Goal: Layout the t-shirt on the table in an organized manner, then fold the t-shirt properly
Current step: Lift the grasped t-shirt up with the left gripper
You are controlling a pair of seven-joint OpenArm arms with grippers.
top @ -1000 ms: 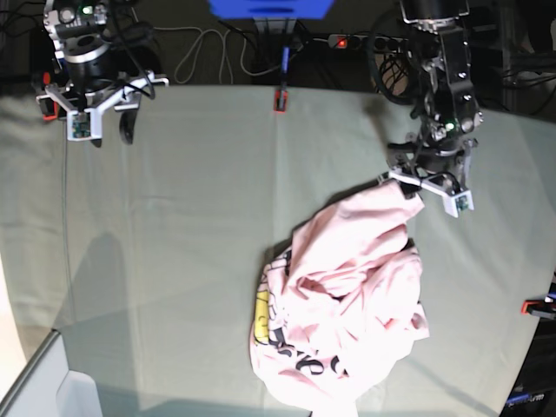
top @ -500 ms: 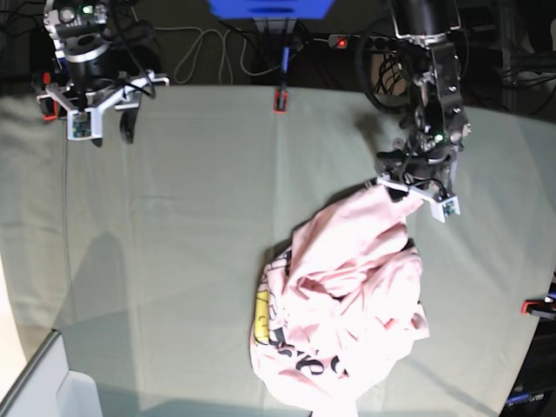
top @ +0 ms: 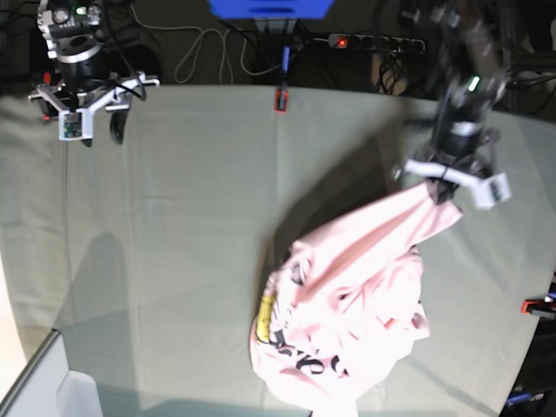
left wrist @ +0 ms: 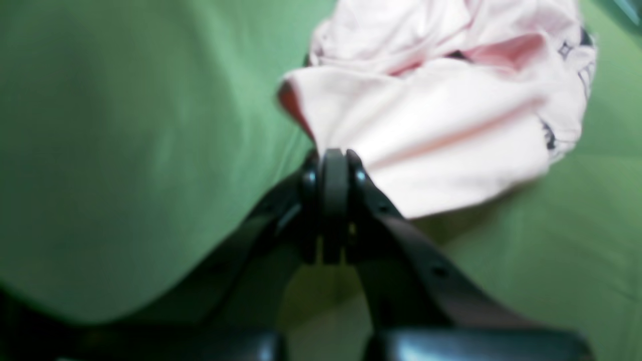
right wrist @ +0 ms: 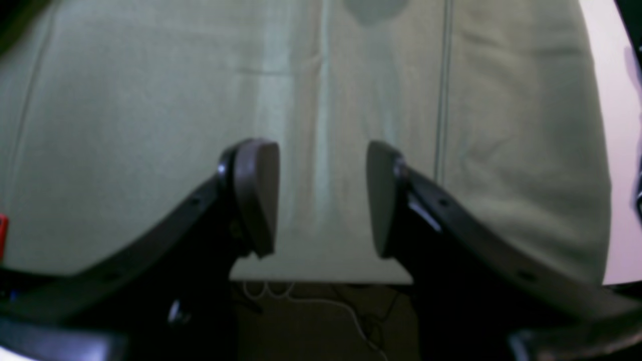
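The pale pink t-shirt lies crumpled on the table at the right of centre, with black lettering and a yellow patch at its lower left. One end is drawn up and to the right into a taut ridge. My left gripper is shut on that raised end. The left wrist view shows the gripper pinching the edge of the t-shirt, which fans out beyond the tips. My right gripper hangs open over the far left corner. In its own view the gripper holds nothing above the table.
A red clamp sits at the middle of the far edge, and another clamp at the right edge. A power strip and cables lie behind the table. A white bin stands at the lower left corner.
My left gripper has closed on the shirt's upper end and moved up and to the right, stretching the fabric. The right arm has shifted slightly to the left.
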